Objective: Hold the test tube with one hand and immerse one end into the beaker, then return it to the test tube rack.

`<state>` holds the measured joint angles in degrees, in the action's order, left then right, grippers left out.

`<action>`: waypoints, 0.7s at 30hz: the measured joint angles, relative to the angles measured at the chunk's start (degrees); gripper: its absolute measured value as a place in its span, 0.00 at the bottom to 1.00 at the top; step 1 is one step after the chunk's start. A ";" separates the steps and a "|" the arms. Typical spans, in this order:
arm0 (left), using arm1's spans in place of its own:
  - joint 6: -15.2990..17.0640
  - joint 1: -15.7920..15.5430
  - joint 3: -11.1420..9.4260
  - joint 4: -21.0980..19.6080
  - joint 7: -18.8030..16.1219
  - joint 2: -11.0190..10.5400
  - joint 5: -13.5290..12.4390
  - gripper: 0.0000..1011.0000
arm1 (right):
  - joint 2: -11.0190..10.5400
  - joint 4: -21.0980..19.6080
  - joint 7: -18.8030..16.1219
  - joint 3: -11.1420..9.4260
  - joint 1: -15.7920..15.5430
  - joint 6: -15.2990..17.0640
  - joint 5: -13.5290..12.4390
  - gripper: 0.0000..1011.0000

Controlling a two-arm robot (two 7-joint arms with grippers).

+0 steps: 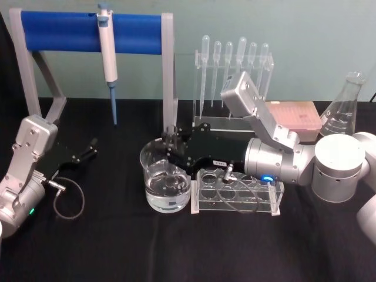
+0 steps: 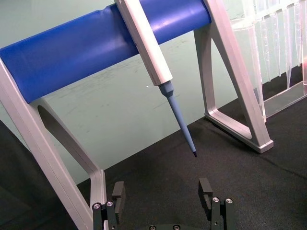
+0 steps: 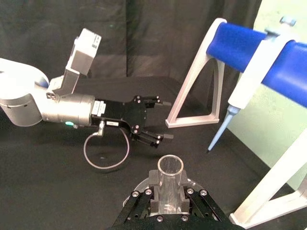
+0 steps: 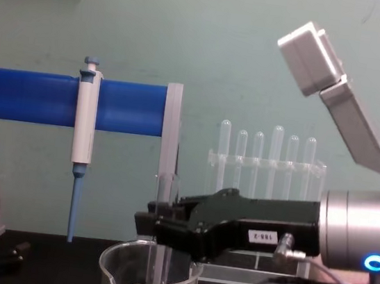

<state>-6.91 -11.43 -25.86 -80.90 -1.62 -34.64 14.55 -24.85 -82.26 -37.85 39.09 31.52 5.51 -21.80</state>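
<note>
Test tube point(image 4: 168, 188) stands upright, its lower end inside the beaker point(image 4: 113, 272), just left of the test tube rack point(image 1: 277, 198). The right gripper point(image 4: 153, 225) has its fingers clamped on the tube's upper part, probably so the end can dip. The left gripper point(image 2: 163, 191) is parked far left, fingers apart.

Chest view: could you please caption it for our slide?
Right black two-fingered gripper holds the clear glass test tube upright, its lower end inside the wide clear glass beaker.

beaker point(image 4: 123, 277) base cut off, test tube point(image 4: 168, 188) partly hidden
</note>
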 joint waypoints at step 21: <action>0.00 0.00 0.00 0.00 0.00 0.00 0.00 0.99 | -4.06 -11.50 0.88 -3.89 1.29 4.02 -4.15 0.22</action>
<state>-6.91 -11.43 -25.86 -80.90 -1.62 -34.65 14.55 -28.91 -93.76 -36.97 35.20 32.81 9.52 -25.96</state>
